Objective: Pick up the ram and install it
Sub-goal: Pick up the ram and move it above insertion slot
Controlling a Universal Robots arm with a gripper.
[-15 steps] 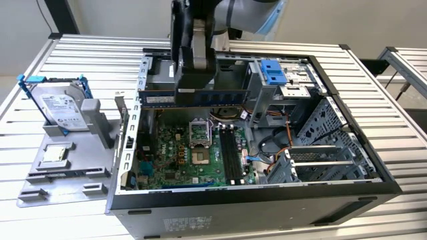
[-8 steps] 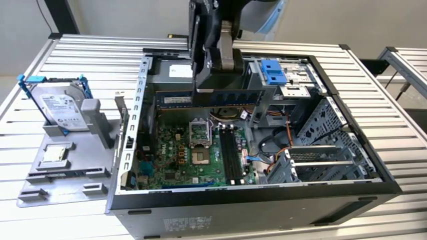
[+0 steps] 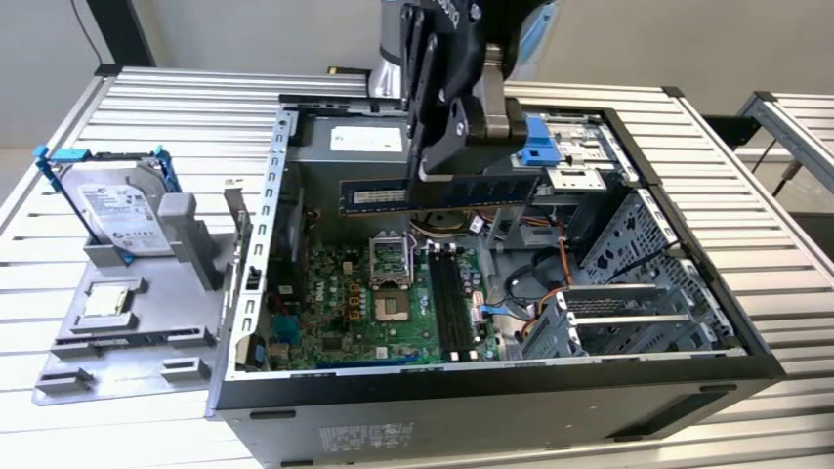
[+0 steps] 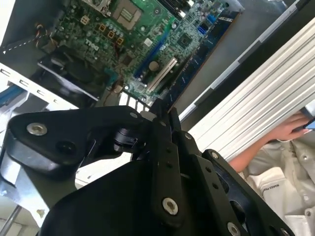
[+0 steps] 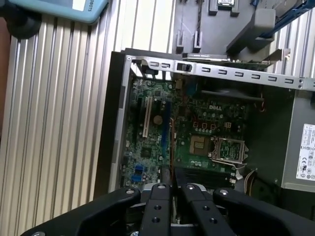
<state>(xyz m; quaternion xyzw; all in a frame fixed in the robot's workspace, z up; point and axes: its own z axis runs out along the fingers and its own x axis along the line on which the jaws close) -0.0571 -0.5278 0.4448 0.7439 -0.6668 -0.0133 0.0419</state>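
Long, thin blue circuit-board ram stick [image 3: 378, 196] hangs level in upper centre of exterior view, above open black computer case [image 3: 495, 388]. Black gripper [image 3: 438, 178]: fingers closed on stick's top edge, about mid-length. Stick likely light, stiff, brittle; best held by edges, not chips or contacts. Beneath: green motherboard [image 3: 352, 293], black memory slots [image 3: 450, 298]. Cables [image 3: 563, 264] and grey drive cage [image 3: 580, 156] crowd exterior view's right. Silver hard drive [image 3: 124, 213] stands on slatted metal desk [image 3: 170, 98], upper left.

The claw [image 3: 447, 179] is matt, the ram [image 3: 378, 196] smooth, the table [image 3: 170, 107] ribbed metal.
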